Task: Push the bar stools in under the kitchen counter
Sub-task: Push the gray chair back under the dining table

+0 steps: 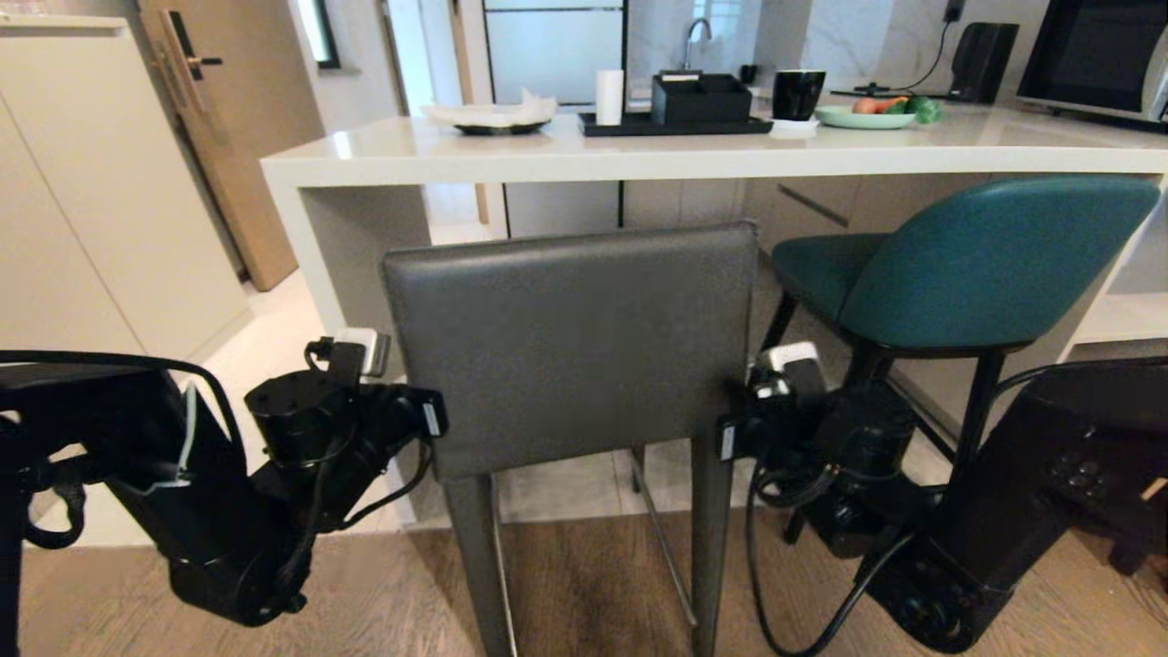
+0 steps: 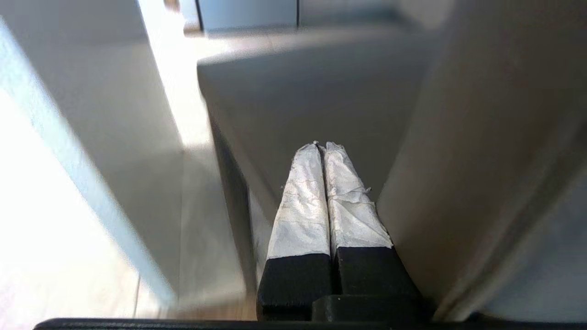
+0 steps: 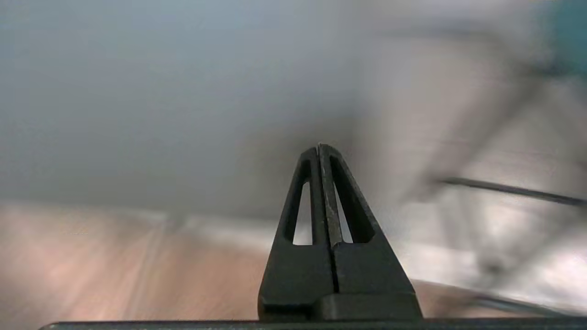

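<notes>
**Grey stool bracketed by both arms, counter opening at 12 o'clock**

The grey stool [image 1: 570, 342] stands dead ahead, its low rectangular back facing the robot, broadside across the push line. The left gripper [image 2: 321, 149], fingers pressed together and wrapped in white tape, sits at the back's 9 o'clock edge; the right gripper [image 3: 319, 149], slim black fingers likewise together, at its 3 o'clock edge. Both arms look equally near. The kitchen counter [image 1: 639, 151], a thick glossy white tabletop on a slab end panel, lies beyond at 12 o'clock. The teal stool [image 1: 967, 260], curved and smooth on thin black legs, waits at 2 o'clock, partly under
</notes>
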You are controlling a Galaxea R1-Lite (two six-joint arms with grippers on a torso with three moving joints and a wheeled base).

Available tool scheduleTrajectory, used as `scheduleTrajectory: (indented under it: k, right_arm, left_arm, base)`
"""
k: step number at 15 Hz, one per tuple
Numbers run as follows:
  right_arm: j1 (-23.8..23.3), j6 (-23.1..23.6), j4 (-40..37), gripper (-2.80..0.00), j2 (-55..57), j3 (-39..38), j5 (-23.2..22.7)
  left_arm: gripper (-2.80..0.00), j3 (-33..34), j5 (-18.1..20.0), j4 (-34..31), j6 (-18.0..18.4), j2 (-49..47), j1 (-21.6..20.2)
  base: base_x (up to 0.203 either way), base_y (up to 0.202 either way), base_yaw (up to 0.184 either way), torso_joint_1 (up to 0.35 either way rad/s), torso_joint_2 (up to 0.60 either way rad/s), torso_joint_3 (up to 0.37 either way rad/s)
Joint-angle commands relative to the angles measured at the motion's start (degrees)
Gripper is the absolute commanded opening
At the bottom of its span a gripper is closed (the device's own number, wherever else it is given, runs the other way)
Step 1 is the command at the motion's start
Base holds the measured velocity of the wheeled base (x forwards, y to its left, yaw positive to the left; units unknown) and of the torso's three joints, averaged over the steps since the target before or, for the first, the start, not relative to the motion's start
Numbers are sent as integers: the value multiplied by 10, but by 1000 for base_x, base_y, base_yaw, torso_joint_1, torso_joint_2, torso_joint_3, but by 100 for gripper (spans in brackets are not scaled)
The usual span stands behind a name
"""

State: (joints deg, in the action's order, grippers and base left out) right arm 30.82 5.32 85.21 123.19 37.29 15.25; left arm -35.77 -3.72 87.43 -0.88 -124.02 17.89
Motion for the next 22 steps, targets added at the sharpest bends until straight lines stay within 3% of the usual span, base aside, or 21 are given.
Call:
scheduleTrajectory:
  k: [1,6,10,12,15,17,19,22]
  right_arm:
    - [-8,0,14,-280,-8,0,16]
    - [-11,-4,14,-280,-1,1,17]
    - [-60,-5,14,-280,-28,-22,16]
    - [-111,-7,14,-280,-39,-27,5]
    - [-182,-9,8,-280,-42,-13,-25]
    - [-193,-15,-10,-280,-36,25,-26]
    - [-206,-21,-50,-280,-31,76,-27]
    - [-226,-24,-108,-280,-6,173,-44]
  left_arm:
    - [-280,-9,-5,2,2,-17,-8]
    - [-280,87,-4,2,-1,-3,15]
    - [-280,107,-13,2,-1,24,15]
    - [-280,125,-49,2,-1,50,32]
    - [-280,119,-170,2,-3,42,85]
    - [-280,133,-187,2,-15,50,114]
    - [-280,130,-238,2,-16,53,146]
    - [-280,130,-262,2,-18,53,155]
  base:
    - [0,0,0,0,0,0]
    - [0,0,0,0,0,0]
    - [0,0,0,0,0,0]
    - [0,0,0,0,0,0]
    - [0,0,0,0,0,0]
    - [0,0,0,0,0,0]
    - [0,0,0,0,0,0]
    - [0,0,0,0,0,0]
